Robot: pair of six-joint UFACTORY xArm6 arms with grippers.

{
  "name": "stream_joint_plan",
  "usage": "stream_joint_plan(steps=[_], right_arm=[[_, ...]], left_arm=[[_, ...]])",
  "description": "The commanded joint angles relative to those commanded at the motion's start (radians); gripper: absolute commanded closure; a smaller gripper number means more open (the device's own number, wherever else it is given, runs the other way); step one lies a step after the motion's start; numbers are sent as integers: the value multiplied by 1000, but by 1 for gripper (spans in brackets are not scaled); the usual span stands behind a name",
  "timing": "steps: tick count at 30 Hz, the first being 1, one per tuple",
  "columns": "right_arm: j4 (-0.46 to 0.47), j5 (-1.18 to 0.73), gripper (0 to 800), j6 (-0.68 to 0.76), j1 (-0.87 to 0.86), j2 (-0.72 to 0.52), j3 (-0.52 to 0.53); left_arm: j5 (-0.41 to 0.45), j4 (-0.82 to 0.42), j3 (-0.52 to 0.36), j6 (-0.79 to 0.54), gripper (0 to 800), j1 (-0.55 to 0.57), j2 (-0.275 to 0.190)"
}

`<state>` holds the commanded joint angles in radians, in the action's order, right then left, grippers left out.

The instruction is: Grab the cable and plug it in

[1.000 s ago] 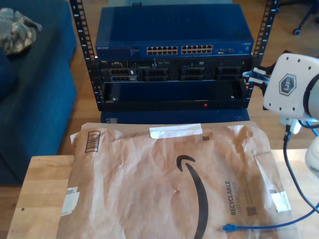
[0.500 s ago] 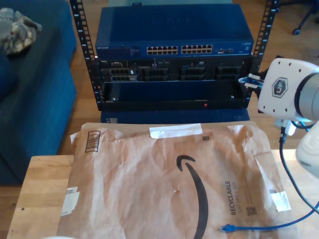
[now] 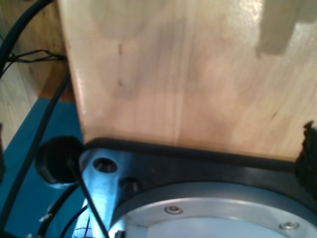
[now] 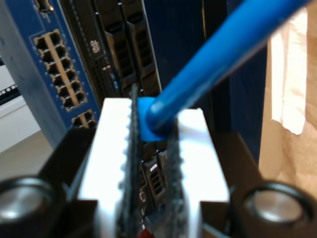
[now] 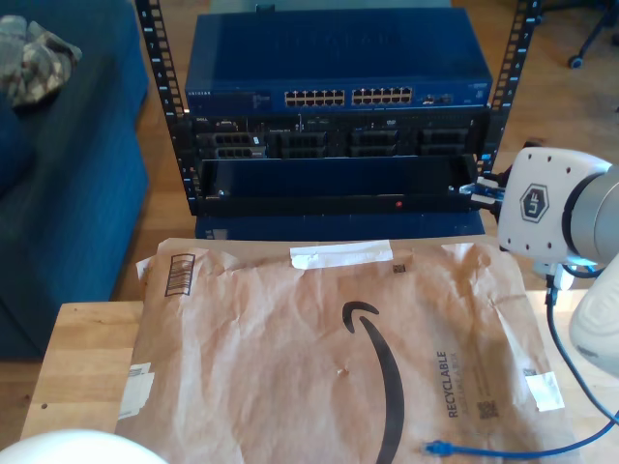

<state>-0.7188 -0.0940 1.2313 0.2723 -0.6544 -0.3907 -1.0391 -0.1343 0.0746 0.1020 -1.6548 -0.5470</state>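
My second gripper has its white fingers clamped tight on the cable, the bright blue line pinched between the ribbed pads and rising out of the jaws at a slant. Straight beyond those jaws sits the dark server unit with its bays, and off to the left, the blue network switch with its rows of ports. In the exterior view, my second gripper hangs just beside the rack on the exterior view's right, level with the dark open bay under the server unit, and below the switch. From the arm the cable drops away from the rack and curls across the brown paper mailer, its free plug lying loose on the paper, well apart from the rack. The mailer covers most of the wooden table in front of the rack. As for my first gripper, how its jaws stand I cannot tell; its wrist view looks down on a pale wooden board, a black-and-metal base plate, dark cables and blue flooring.
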Motion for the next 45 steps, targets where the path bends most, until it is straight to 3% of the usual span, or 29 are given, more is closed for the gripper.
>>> stream_joint_plan(steps=[14,23,29,33,39,45], right_arm=[[-3,91,800,6,78,183,-14],[3,97,800,-3,163,249,-112],[146,97,800,-2,176,298,-169],[155,91,800,2,172,341,-218],[193,107,796,-3,181,341,-181],[199,298,796,3,276,390,-163]], left_arm=[[0,0,0,0,0,0,0],[-2,0,0,0,0,0,0],[0,0,0,0,0,0,0],[0,0,0,0,0,0,0],[0,0,0,0,0,0,0],[0,0,0,0,0,0,0]])
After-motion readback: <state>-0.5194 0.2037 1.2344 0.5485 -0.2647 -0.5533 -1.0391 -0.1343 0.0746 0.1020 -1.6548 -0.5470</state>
